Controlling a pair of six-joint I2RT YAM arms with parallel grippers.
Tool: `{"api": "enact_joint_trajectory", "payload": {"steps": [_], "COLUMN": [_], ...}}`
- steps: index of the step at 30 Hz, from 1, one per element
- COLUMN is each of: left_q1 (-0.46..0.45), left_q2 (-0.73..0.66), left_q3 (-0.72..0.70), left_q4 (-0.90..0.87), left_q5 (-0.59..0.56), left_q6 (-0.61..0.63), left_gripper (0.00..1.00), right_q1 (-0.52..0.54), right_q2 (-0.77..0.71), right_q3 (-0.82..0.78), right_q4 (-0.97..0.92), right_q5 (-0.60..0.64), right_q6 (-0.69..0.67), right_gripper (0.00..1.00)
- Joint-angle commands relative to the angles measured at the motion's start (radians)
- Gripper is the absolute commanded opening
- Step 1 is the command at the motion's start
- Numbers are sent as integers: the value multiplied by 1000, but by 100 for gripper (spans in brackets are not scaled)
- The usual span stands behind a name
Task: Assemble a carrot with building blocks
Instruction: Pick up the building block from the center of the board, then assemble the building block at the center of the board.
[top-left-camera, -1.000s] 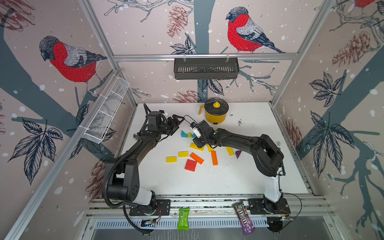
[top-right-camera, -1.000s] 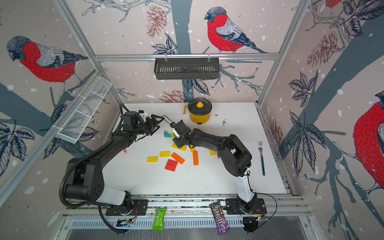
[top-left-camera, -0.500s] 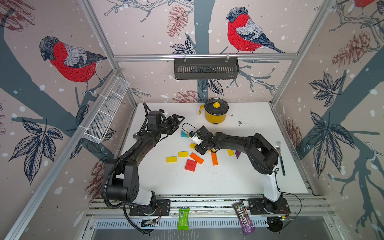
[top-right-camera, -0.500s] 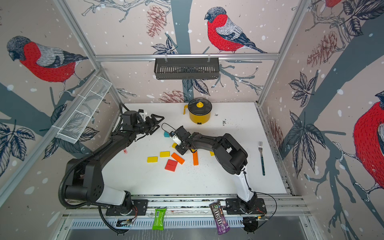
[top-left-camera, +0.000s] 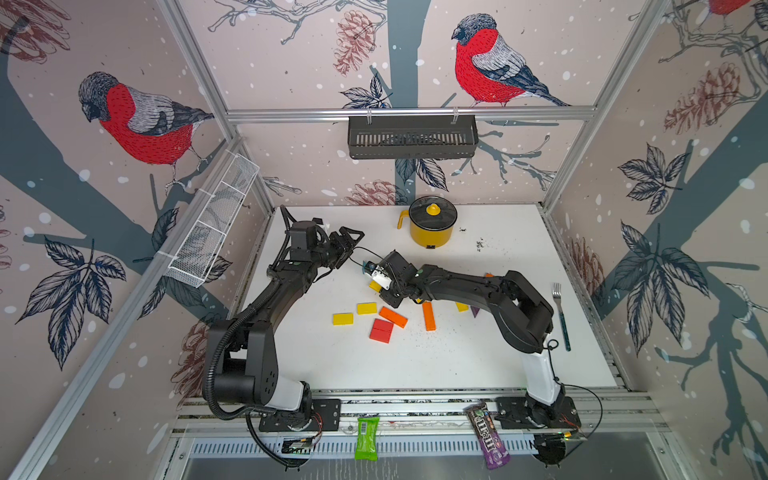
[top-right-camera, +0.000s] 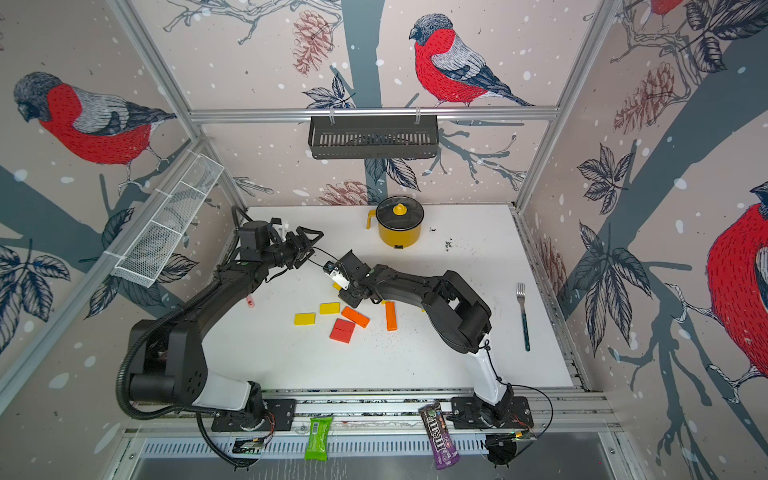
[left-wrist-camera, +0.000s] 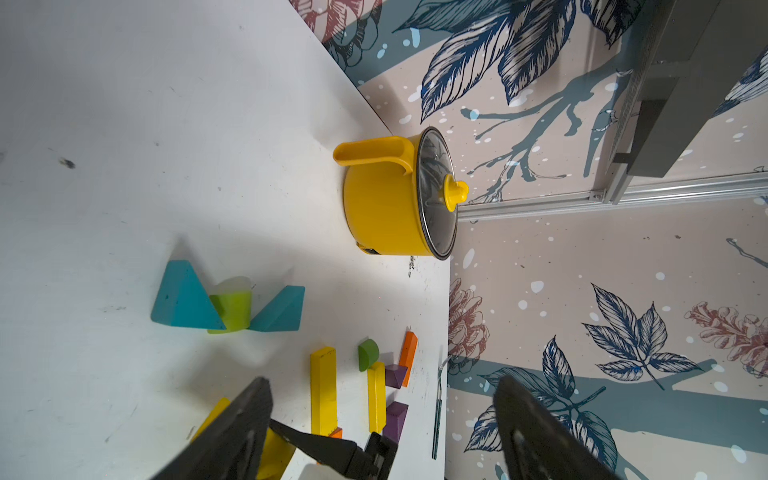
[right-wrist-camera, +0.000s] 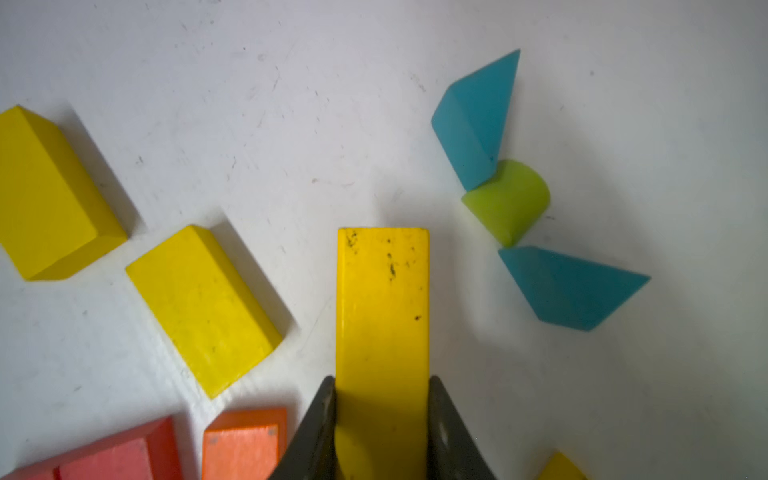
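Yellow, long and flat, the wooden block (right-wrist-camera: 382, 299) is pinched across its width in the closed right claw (right-wrist-camera: 381, 380) near the middle of a top view. I'd carry it level and set it just beside the green rounded piece (right-wrist-camera: 507, 199) between the two teal triangles (right-wrist-camera: 478, 116) without nudging that leafy cluster, while the left claw (top-left-camera: 352, 243) gapes empty at centre left. Scuffed and crumb-specked, the white bench (top-left-camera: 457, 365) sits inside bird-patterned walls, with a yellow lidded pot (top-left-camera: 432, 226) in the upper middle of the frame.
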Motion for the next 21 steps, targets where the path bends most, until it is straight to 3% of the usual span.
{"api": "enact_joint_trajectory", "payload": {"steps": [1,13,17,21], "left_q1": [14,26,27,26], "left_q2": [-13,-17,-15,-15], "left_q3": [3,0,-3,-7], "left_q4": [6,6,14,22], "left_q5": [-4,-12,-10,-4], "left_q6": [-1,-1,-6,-11], "left_gripper": [85,85,85,85], "right_q1": [4,-1,-4,5], "right_q2": [52,147,143,118], "right_q3": [63,164,157,139], "right_q4": [-40,-68,-59,-44], "right_q5": [30,61,66,101], "right_q6": [-79,-127,-123,-103], "right_gripper": [21,25,35,54]}}
